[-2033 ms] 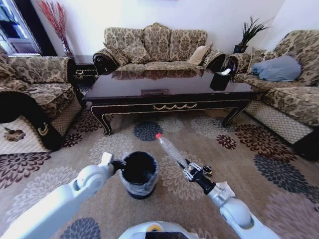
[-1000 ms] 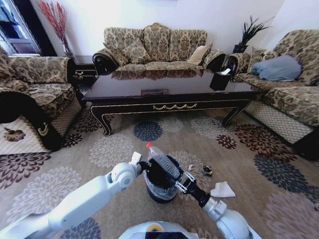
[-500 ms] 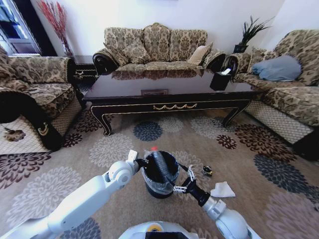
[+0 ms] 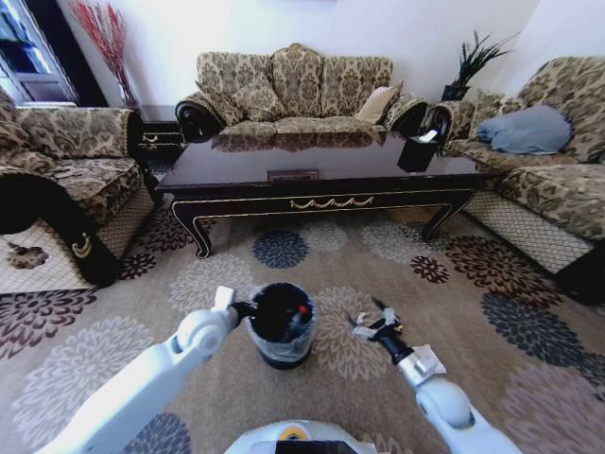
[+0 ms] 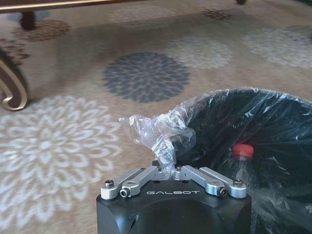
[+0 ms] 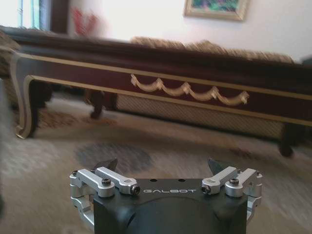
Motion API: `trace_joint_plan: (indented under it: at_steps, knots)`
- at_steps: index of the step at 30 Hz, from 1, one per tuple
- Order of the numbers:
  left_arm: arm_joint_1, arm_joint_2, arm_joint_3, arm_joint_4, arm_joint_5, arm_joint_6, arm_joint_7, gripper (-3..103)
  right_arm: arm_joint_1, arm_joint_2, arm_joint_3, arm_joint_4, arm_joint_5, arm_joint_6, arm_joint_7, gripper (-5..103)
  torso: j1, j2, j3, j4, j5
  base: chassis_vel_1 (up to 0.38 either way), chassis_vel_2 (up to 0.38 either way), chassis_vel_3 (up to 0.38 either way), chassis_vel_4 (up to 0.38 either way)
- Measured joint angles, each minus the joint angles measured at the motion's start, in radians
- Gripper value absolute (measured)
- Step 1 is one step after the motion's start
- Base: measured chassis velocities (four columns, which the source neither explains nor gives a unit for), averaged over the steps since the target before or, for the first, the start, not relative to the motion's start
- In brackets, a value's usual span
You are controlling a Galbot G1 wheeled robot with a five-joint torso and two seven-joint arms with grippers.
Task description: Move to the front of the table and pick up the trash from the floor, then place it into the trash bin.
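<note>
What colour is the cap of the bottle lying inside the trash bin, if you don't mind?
Red. The cap shows best in the left wrist view, inside the trash bin.

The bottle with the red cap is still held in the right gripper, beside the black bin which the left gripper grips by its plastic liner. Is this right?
Not quite. The bottle is already inside the black bin, as the left wrist view shows. The right gripper is open and holds nothing, above the carpet beside the bin. The rest is right: the left gripper is shut on the plastic liner at the bin's rim.
</note>
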Motion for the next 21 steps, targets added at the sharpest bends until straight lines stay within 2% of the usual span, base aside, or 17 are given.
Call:
trace_joint_plan:
  at_steps: [3,5,9,21]
  knots:
    - [0.040,0.008,-0.056,-0.017,0.003,-0.012,0.004,3,0.025,0.012,0.007,-0.135,0.024,0.008,0.008,100,0.000,0.000,0.000,-0.0007,0.0001,0.000,0.000,0.000,0.000]
    - [0.044,0.007,-0.063,-0.019,0.003,-0.013,0.004,3,0.028,0.014,0.009,-0.159,0.028,0.012,0.011,100,0.000,0.000,0.000,-0.0007,0.0001,0.000,0.000,0.000,0.000]
    - [0.052,-0.002,-0.102,-0.026,0.015,-0.017,0.002,3,0.032,0.027,0.033,-0.317,0.039,0.056,0.018,100,0.000,0.000,0.000,-0.0007,0.0000,0.000,0.000,0.000,0.000]
    - [0.082,0.013,-0.161,-0.037,-0.003,-0.004,-0.006,3,0.034,0.050,0.071,-0.545,0.071,0.112,0.021,100,0.000,0.000,0.000,-0.0006,0.0000,0.000,0.000,0.000,0.000]
